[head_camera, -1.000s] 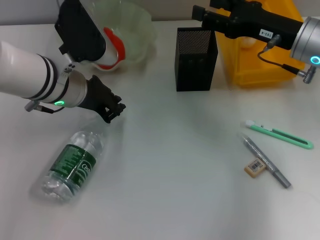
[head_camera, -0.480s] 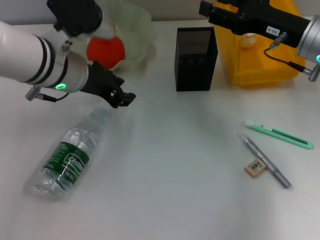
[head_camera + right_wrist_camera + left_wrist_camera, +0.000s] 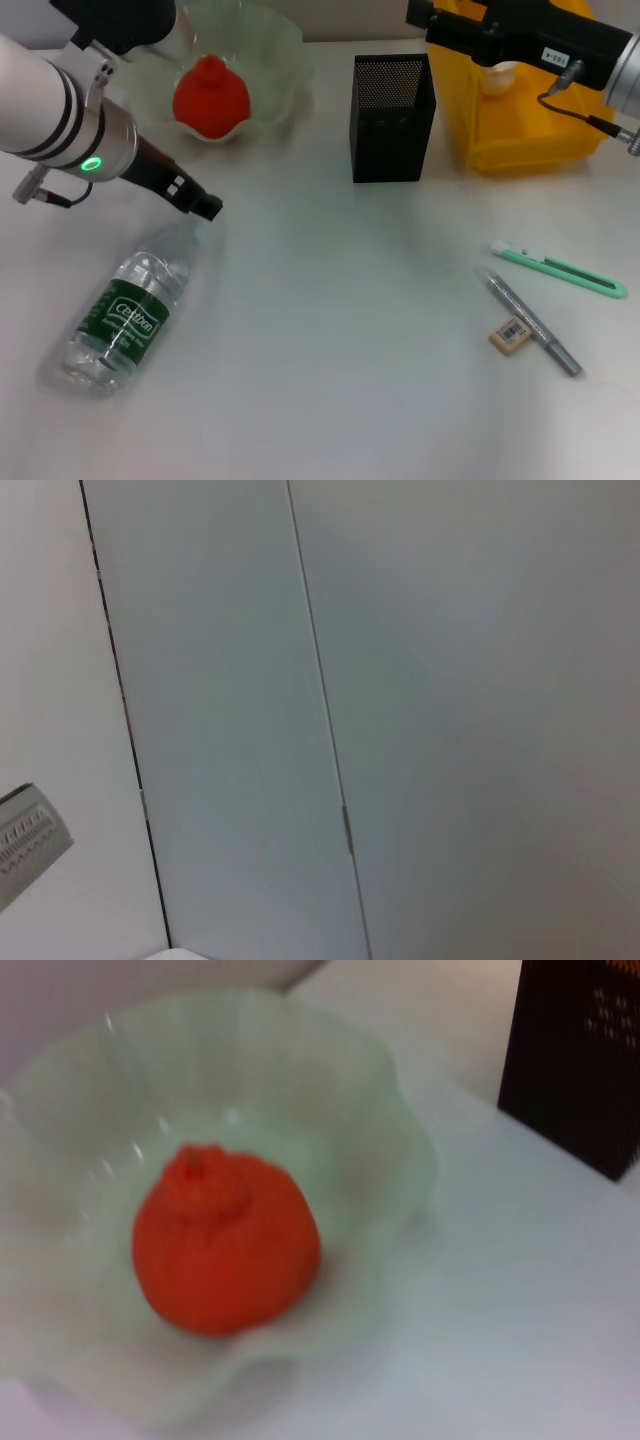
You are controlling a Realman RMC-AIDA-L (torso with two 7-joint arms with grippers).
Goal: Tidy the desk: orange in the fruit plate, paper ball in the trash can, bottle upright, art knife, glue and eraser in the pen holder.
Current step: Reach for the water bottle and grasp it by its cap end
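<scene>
Nearest on the desk the bottle lies on its side, its cap end pointing up toward the left tool, which hangs just above and beside that cap; whether this tool is apart or together cannot be told. Off toward the right arm's side, well apart from the left tool, lie the eraser, the glue just beside it, and the knife a little beyond. Farther back stands the holder, with no tools in it that can be seen. Behind the left tool the orange sits in the plate, so that step looks done. Farthest, the right tool hovers over the yellow can; its jaws are apart. The bottle seems the step in hand: the left tool must close around its neck and tip it upright.
</scene>
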